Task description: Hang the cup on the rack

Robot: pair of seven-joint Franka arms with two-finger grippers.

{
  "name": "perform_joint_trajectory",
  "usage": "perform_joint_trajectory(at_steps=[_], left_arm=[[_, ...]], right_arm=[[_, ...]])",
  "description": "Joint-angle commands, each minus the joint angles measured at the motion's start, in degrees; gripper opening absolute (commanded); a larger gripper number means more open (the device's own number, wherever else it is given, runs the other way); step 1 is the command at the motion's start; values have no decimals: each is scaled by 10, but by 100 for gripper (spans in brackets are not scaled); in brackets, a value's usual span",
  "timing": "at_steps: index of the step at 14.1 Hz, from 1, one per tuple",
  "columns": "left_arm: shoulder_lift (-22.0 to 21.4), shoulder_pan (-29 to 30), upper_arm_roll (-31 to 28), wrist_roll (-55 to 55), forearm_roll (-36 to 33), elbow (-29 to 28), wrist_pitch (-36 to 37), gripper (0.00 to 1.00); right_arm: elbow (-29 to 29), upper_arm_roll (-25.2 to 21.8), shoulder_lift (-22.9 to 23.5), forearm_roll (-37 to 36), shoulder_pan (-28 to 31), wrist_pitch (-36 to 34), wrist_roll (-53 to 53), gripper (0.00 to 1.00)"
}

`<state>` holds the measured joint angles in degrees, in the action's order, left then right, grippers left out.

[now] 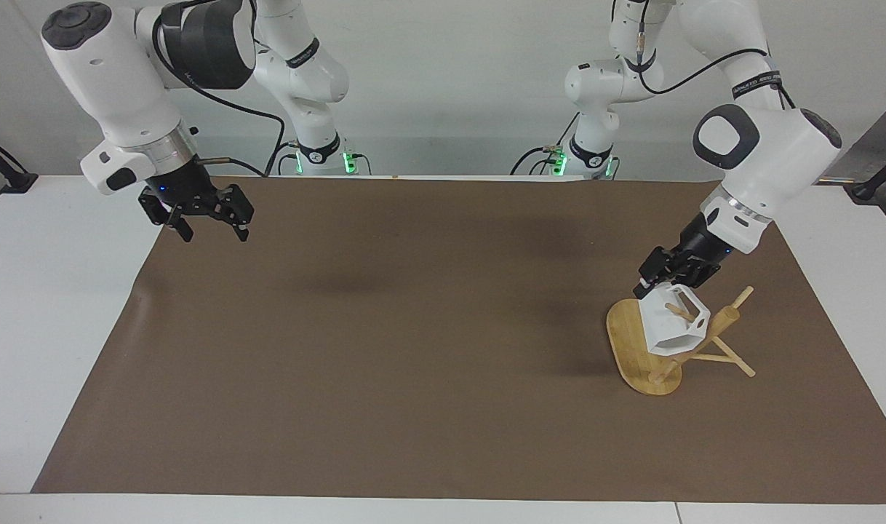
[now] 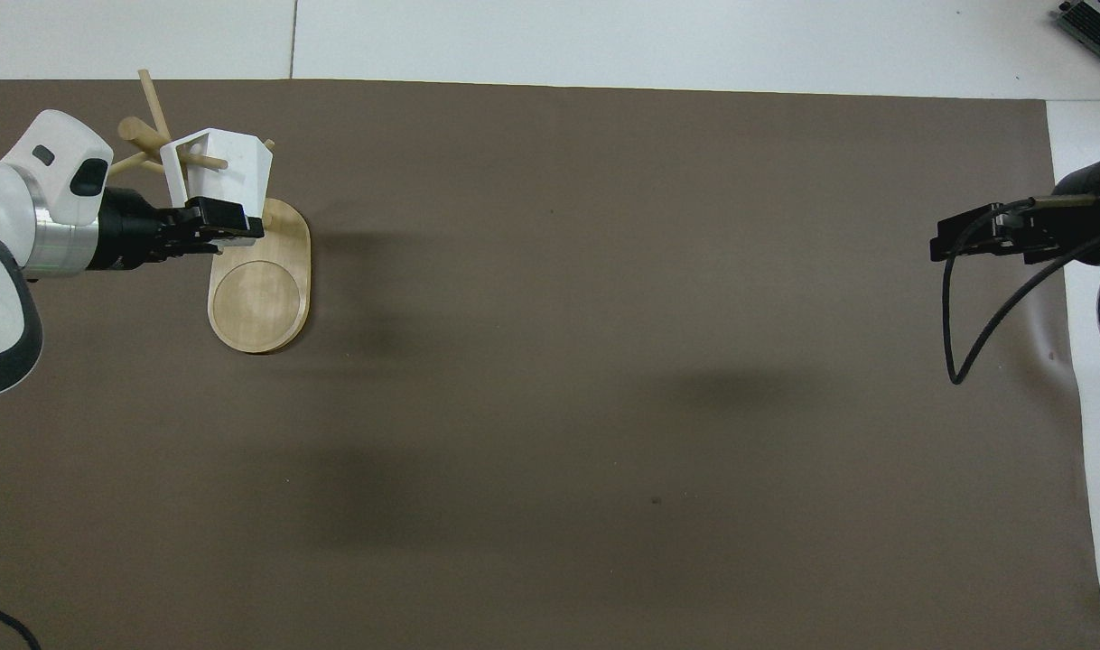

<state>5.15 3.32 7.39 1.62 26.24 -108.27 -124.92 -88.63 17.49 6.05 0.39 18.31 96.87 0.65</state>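
Note:
The white faceted cup (image 1: 672, 324) sits tilted on the bamboo rack (image 1: 636, 342), with a thin peg (image 1: 677, 311) poking into its mouth. The rack stands on the mat at the left arm's end of the table. My left gripper (image 1: 650, 284) is at the cup's upper edge, on the side toward the robots, and looks shut on it. In the overhead view the left gripper (image 2: 247, 226) covers the cup's (image 2: 229, 167) nearer edge over the rack's oval base (image 2: 261, 289). My right gripper (image 1: 214, 231) waits open and empty above the mat's corner at the right arm's end.
A brown mat (image 1: 428, 342) covers most of the white table (image 1: 43, 306). The rack's post (image 1: 725, 318) and other pegs (image 1: 737, 362) stick out on the side away from the cup. The right gripper (image 2: 936, 244) shows at the overhead view's edge with a black cable.

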Motion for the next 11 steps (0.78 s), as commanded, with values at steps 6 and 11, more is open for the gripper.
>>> perform_joint_trajectory(at_steps=[6,11], left_arm=[[-8,4,2,-7,8,3,9,69],[-10,6,1,-8,0,4,14,100]], right_arm=[[-15,1,-14,10,3,-4,6,100],[-15,1,-14,10,3,-4,6,100]])
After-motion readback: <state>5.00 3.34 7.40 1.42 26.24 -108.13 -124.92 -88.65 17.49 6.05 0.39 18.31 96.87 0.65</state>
